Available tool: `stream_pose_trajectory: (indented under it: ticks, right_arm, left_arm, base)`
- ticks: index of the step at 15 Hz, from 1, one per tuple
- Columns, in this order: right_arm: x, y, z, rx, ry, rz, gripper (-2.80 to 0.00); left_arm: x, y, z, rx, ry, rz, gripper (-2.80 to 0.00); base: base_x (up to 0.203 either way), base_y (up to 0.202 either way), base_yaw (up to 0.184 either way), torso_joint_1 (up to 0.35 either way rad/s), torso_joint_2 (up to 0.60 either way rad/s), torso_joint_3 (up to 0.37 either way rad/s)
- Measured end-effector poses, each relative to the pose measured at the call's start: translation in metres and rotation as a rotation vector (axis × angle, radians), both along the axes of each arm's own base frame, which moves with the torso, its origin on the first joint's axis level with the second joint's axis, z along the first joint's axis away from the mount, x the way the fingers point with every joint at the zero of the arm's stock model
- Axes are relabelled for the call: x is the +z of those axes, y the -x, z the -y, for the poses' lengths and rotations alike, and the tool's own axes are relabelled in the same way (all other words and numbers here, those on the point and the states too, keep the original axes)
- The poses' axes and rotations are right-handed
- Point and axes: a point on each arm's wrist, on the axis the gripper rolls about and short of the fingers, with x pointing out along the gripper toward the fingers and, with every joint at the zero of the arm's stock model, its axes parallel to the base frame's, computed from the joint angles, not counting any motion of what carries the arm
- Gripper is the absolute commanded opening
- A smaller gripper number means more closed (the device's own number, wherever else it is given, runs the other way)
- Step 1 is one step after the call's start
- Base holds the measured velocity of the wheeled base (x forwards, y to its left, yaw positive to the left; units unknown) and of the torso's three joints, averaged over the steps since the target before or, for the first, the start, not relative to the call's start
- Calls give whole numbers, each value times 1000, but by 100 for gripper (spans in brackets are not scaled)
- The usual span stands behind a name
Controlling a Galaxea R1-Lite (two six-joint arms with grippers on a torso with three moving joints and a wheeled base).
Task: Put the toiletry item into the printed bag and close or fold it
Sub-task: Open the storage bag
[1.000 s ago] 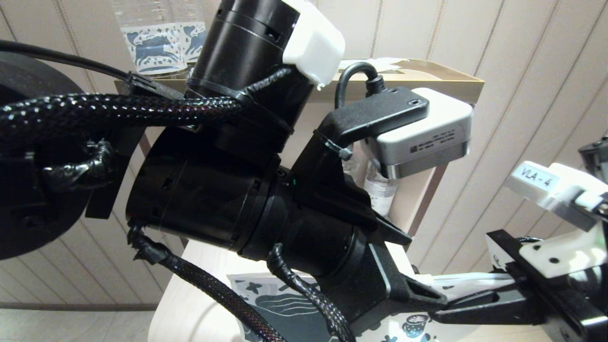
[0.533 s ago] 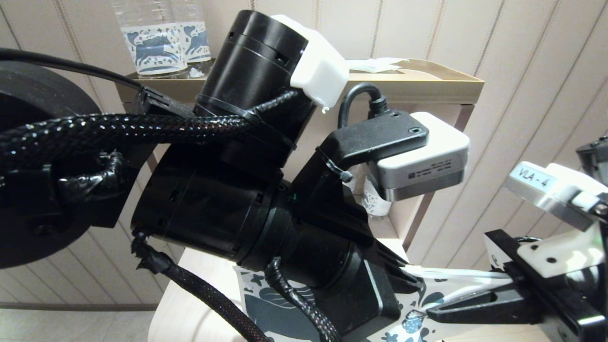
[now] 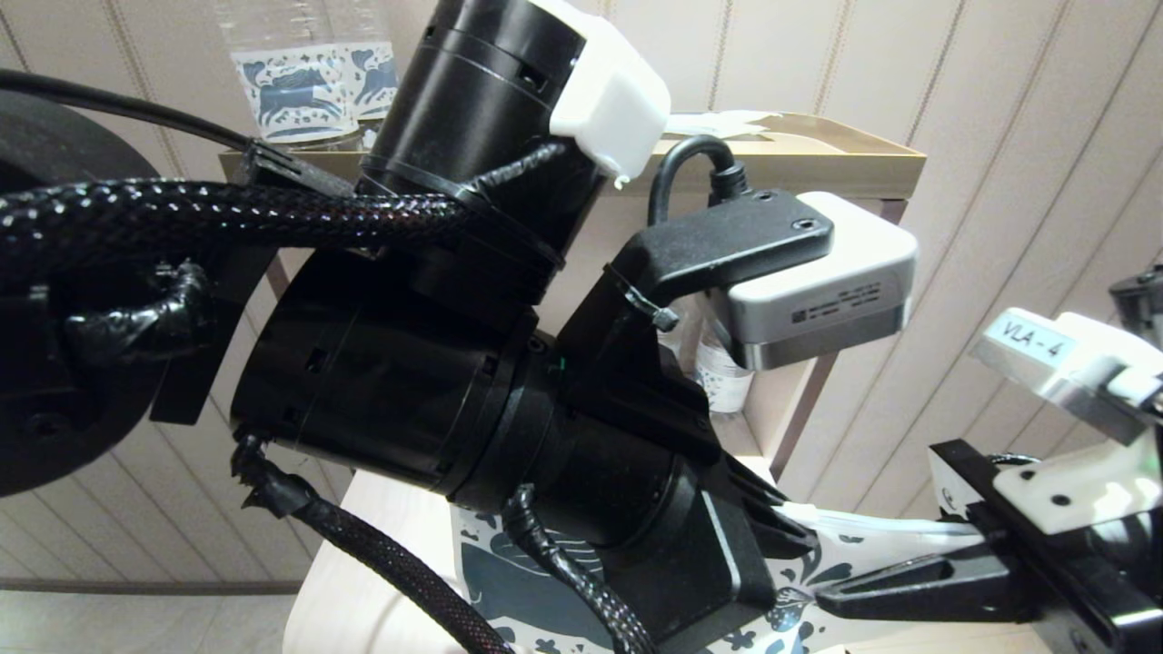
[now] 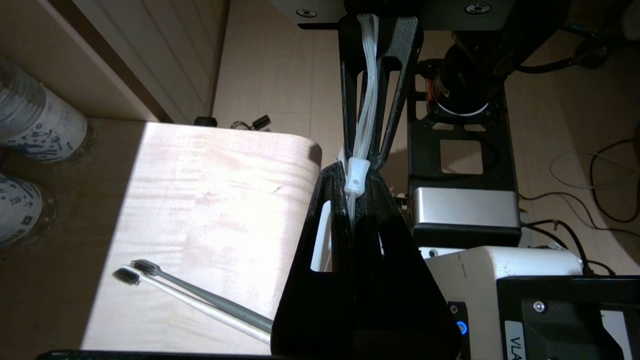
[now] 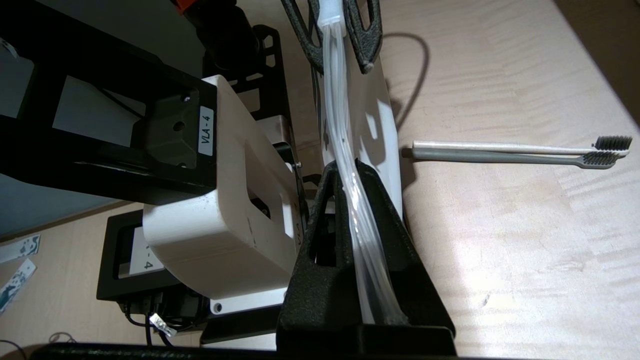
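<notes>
The printed bag (image 3: 509, 581) is held up on edge over the pale wooden table (image 4: 225, 190), with its clear zip strip (image 4: 367, 75) stretched between both grippers. My left gripper (image 4: 354, 172) is shut on the strip at its small white slider (image 4: 356, 176). My right gripper (image 5: 347, 167) is shut on the same strip further along and faces the left one. In the head view the left gripper (image 3: 800, 536) and the right gripper (image 3: 836, 590) meet at the bag's top edge. The toiletry item, a pale toothbrush (image 5: 505, 147), lies flat on the table outside the bag, beside a grey one (image 5: 500, 158).
Clear bottles with blue horse labels (image 3: 291, 86) stand on a raised shelf behind the table, and two more (image 4: 35, 130) stand at the table's shaded end. A gold-rimmed tray (image 3: 818, 154) sits on that shelf. The table's rounded corner (image 4: 305, 145) is close to the grippers.
The left gripper's jaws were apart a second ago and have closed on the bag's top strip. The left arm dipped a little, then rose again. The right gripper kept its hold.
</notes>
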Motion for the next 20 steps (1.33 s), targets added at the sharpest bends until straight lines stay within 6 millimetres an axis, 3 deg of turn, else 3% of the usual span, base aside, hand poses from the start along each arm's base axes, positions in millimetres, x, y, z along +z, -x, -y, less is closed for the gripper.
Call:
stream_pose_trajectory:
  ticks: [3, 4, 17, 18, 20]
  right_arm:
    - [0, 0, 0, -1, 0, -1, -280]
    - [0, 0, 0, -1, 1, -2, -280]
    - [-1, -1, 0, -1, 4, -6, -280]
    - [-1, -1, -1, -1, 4, -6, -280]
    - [-1, -1, -1, -1, 4, -7, -280]
  left_arm:
    - [0, 1, 0, -5, -2, 4, -280]
    - [-1, 3, 1, -12, -4, 3, 0]
    - [1, 5, 5, -3, 4, 23, 0]
    - [1, 5, 5, -3, 3, 24, -280]
    - [1, 5, 5, -4, 4, 24, -280]
  base:
    - [0, 0, 0, 0, 0, 0]
    - [0, 0, 0, 0, 0, 0]
    - [0, 0, 0, 0, 0, 0]
    - [0, 0, 0, 0, 0, 0]
    - [0, 0, 0, 0, 0, 0]
